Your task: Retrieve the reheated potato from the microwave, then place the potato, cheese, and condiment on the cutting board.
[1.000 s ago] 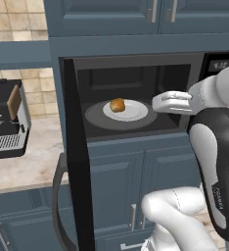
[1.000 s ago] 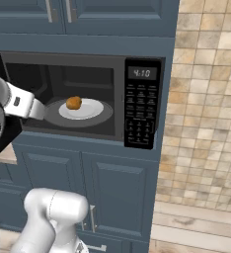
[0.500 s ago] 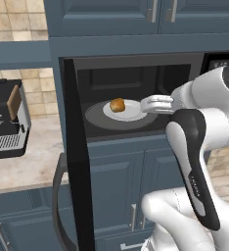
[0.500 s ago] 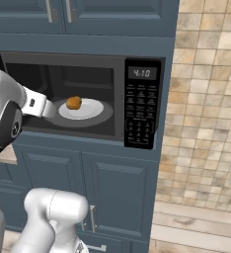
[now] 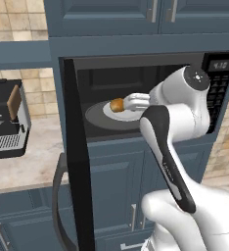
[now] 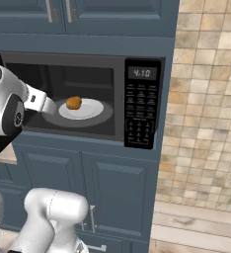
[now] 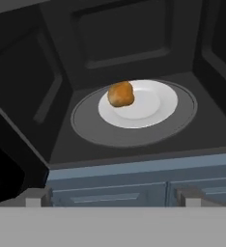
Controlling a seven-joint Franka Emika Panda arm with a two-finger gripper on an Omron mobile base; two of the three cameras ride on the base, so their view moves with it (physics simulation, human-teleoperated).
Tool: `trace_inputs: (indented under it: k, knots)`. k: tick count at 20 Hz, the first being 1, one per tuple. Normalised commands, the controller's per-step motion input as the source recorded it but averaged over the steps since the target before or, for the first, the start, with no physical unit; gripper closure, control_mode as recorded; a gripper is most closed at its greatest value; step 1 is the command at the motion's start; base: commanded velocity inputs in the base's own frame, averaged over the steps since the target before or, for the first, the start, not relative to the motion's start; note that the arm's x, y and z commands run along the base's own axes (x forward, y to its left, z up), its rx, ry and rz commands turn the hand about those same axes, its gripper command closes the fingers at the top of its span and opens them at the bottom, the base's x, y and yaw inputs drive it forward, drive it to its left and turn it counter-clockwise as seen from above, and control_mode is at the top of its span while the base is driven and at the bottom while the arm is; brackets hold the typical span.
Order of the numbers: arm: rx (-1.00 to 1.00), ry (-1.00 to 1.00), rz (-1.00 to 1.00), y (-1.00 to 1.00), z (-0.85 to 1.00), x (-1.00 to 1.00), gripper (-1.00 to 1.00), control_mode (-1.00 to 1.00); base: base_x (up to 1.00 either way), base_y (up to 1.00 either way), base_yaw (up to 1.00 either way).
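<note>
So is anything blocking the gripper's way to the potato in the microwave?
Nothing visible. The microwave door is swung open, and the potato sits uncovered on a white plate on the turntable. The gripper, jaws wide apart, faces it from the cavity's mouth with open space between.

- Home kitchen: built-in microwave (image 6: 83, 99) set in blue-grey cabinets (image 6: 107, 188)
- Beige tiled wall (image 6: 206, 99)
- Coffee machine (image 5: 6, 120) on stone surface (image 5: 23, 164)

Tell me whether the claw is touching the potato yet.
Apart. In the hand view the claw is open, its tips low in the frame outside the microwave, while the potato sits beyond them on the white plate.
</note>
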Motion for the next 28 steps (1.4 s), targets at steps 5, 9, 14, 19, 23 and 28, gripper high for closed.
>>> trace_inputs:
  k: [5,9,14,19,23,28]
  knots:
    - [-0.01,-0.04,0.0,0.02,-0.25,0.4,-1.0,-1.0,0.0,0.0,0.0]
    - [0.0,0.0,0.0,0.03,-0.16,0.5,-1.0,-1.0,0.0,0.0,0.0]
    - [-0.01,0.0,0.0,0.07,-0.13,0.46,-1.0,-1.0,0.0,0.0,0.0]
    - [-0.03,0.0,0.0,0.12,-0.15,0.46,-1.0,-1.0,0.0,0.0,0.0]
    - [-0.04,0.0,-0.02,0.15,-0.27,0.33,-1.0,-1.0,0.0,0.0,0.0]
    - [-0.02,0.0,-0.06,0.08,-0.18,0.39,-1.0,-1.0,0.0,0.0,0.0]
